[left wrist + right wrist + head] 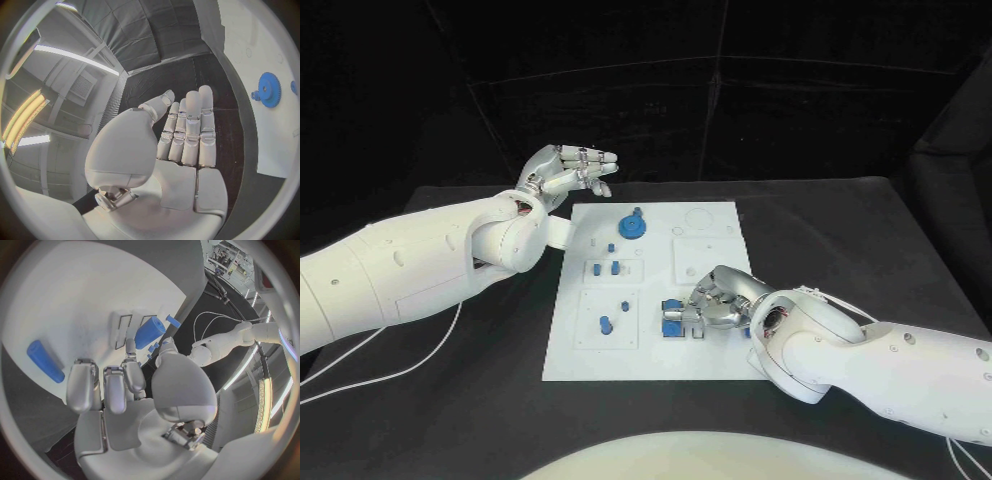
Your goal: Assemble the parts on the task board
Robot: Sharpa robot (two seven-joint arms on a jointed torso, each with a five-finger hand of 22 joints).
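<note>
The white task board [646,345] lies mid-table. A blue gear [633,227] [269,89] stands near its far edge, and small blue parts [606,267] sit at mid-board. My right hand [720,302] [125,385] is above the board's near right area with its fingers curled. Its thumb and a finger pinch the near end of an oblong blue part [149,332] [674,306] beside two white sockets. A blue cylinder [45,360] [606,324] lies loose by the hand's wrist. My left hand [568,172] [181,140] hangs above the table past the board's far left corner, holding nothing.
A white cable [401,355] runs over the black table [877,240] under my left arm. Bare table lies to the right of the board.
</note>
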